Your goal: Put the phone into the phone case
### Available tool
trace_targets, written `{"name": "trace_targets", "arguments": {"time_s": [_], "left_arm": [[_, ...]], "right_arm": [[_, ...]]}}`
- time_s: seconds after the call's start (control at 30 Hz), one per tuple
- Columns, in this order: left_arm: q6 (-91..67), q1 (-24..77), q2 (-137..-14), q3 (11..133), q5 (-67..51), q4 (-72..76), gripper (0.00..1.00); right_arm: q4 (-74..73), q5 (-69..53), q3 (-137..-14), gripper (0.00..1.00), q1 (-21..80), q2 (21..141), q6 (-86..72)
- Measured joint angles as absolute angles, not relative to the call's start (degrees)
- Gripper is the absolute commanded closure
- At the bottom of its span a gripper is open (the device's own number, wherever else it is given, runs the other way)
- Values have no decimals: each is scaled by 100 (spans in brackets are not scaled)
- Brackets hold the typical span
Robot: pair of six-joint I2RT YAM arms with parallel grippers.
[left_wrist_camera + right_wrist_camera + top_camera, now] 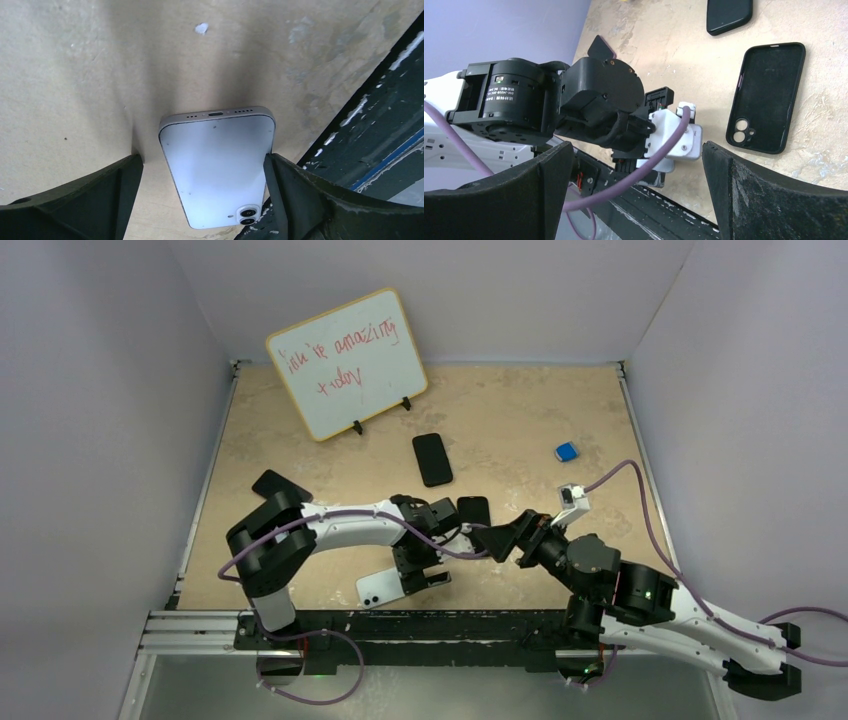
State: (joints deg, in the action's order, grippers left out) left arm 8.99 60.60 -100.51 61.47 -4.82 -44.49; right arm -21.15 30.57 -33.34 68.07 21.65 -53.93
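Note:
The white phone [217, 165] lies back up on the table, its camera end at the front edge; it also shows in the top view [376, 588]. My left gripper [204, 162] is open and down around it: the right finger [285, 190] touches the phone's edge, the left finger [120, 190] stands apart from it. In the top view this gripper [420, 575] is beside the phone. The empty black phone case [766, 97] lies open side up mid-table [474, 511]. My right gripper [639, 150] is open and empty, held in the air [505, 540] near the left wrist.
A black phone [432, 458] lies behind the case, and another black flat item [281, 485] lies at the left. A whiteboard [348, 362] stands at the back. A small blue object [566, 451] is at the right. The black front rail [380, 125] runs beside the phone.

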Motion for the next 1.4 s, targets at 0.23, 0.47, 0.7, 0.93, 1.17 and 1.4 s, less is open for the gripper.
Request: {"name": "trace_targets", "arguments": {"time_s": [0.23,0.47,0.7,0.93,1.17,1.4], "left_arm": [[902,6193,-10138,6278,-491,-4421,3],[856,6230,-10136,6278,-469,-4418,1],[799,6462,-10136,6318,-285,-4421,1],[749,6578,-10136,6324,-270,-4418,1],[746,6593,-10077,6580,-252,-4464,2],[746,6608,-9880,6613,-322,-4464,2]], "right_arm": [[-2104,3055,-3334,1,6807,2211,-5391],[-2073,3055,-3339,1,6807,2276,-5374],[-2084,3103,-3347,1,6807,1997,-5374],[-2117,3251,-3382,1,6781,1793,-5378],[-2130,3312,-3385,1,6781,1785,-5393],[-2171,3350,-3417,1,6781,1758,-5398]]}}
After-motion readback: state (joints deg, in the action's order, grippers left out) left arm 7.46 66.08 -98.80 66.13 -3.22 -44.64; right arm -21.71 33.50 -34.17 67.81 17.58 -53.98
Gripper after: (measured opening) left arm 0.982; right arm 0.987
